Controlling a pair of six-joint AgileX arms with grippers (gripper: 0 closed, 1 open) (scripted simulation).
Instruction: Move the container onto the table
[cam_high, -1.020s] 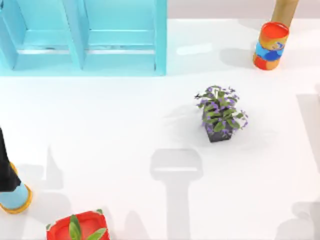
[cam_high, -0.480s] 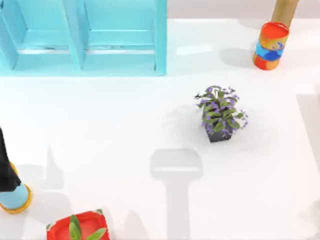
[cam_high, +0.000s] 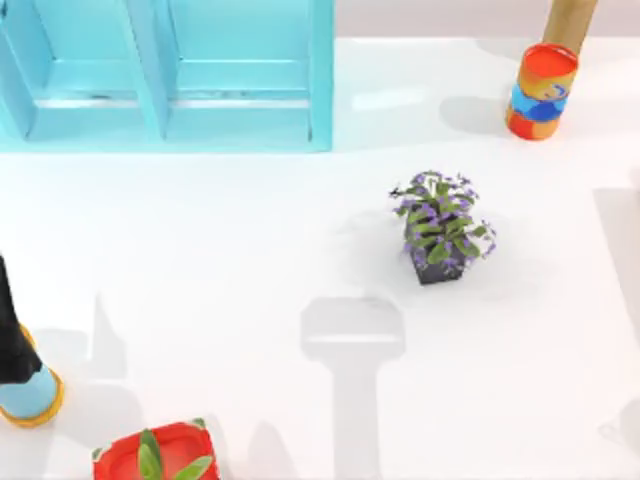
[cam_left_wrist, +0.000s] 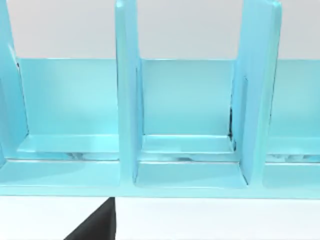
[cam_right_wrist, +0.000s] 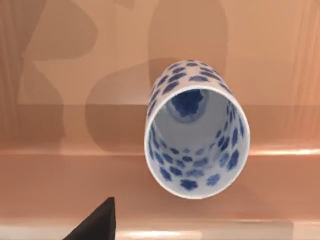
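The container (cam_right_wrist: 196, 127) is a white cup with blue dots. It lies on its side on a brown wooden surface (cam_right_wrist: 60, 175), and the right wrist view looks into its open mouth. A black fingertip (cam_right_wrist: 97, 222) of my right gripper shows at that picture's edge, apart from the cup. The white table (cam_high: 220, 260) spreads across the top view. In the left wrist view a black fingertip (cam_left_wrist: 97, 225) of my left gripper points toward the light-blue shelf unit (cam_left_wrist: 187, 125).
On the table stand a purple-flowered plant (cam_high: 440, 225) in a dark pot, a red planter (cam_high: 155, 455) at the front left, and a striped can (cam_high: 540, 90) at the back right. The shelf unit (cam_high: 165, 75) is at the back left. A black and blue object (cam_high: 25, 375) stands at the left edge.
The shadow at the table's front right corner has shrunk toward the right edge. Nothing else on the table has moved.
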